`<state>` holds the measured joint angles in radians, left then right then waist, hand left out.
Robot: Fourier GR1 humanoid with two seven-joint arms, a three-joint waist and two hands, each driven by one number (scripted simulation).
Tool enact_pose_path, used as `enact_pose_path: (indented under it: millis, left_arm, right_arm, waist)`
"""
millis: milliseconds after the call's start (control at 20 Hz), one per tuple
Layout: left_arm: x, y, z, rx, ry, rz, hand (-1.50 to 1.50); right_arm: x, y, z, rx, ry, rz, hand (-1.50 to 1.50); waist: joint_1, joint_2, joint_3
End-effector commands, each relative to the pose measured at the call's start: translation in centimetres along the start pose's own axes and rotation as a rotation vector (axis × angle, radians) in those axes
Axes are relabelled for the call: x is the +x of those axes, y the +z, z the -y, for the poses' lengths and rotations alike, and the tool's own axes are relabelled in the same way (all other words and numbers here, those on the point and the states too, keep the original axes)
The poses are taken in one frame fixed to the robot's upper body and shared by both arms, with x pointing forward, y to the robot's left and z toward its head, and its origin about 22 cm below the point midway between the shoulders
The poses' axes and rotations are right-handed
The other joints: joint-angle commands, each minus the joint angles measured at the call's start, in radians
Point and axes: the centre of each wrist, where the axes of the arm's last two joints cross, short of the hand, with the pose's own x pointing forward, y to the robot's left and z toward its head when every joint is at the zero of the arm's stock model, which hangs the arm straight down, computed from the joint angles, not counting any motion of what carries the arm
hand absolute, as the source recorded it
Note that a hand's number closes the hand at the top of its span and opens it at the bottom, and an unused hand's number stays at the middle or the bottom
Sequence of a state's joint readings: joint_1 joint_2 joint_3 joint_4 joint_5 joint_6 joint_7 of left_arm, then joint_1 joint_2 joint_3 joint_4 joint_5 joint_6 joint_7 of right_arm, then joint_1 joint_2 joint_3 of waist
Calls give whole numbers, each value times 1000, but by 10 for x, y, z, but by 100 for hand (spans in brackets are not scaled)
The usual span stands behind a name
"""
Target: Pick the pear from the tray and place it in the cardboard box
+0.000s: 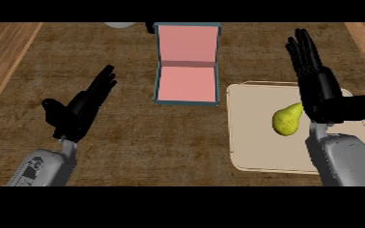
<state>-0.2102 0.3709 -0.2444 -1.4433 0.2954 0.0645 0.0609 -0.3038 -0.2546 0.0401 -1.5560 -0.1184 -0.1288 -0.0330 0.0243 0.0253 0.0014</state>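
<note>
status: the pear [287, 120] lies on the tray [257, 145], near its middle, not yet picked up.

right hand [317, 84]: above the tray's far right part, fingers straight and spread, reaching beyond the tray's far edge. it holds nothing. its palm overlaps the pear's right side in this view; whether they touch cannot be told.

left hand [80, 107]: well to the left of the tray, over the counter [128, 149], fingers straight, nothing held. it appears to be resting.

box [187, 82]: just left of the tray's far left corner, open, lid folded back, pink inside, nothing in it.

step in hand, as judged: the approach to the pear, before any grasp.

next move, as judged: the right hand is set to the right of the fruit and its fingers pass beyond it. it needs to shift left so thumb and fingers stand either side of the pear, then curl round it. lifting and carrying left off the tray to the box would follow.
</note>
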Motion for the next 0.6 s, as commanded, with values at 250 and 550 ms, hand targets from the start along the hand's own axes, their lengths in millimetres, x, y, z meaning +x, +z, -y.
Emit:
enact_pose_path:
  millis: [250, 550]
  left_arm:
    - [-19, 30, -59, 306, -273, -59, 0]
    - [-31, 43, -44, 301, -232, -95, 0]
  right_arm:
    - [37, -22, 71, -672, 198, 222, -150]
    - [-37, 29, 63, -1153, 377, -41, -150]
  waist:
    - [-14, -33, -2]
    - [-15, -32, -2]
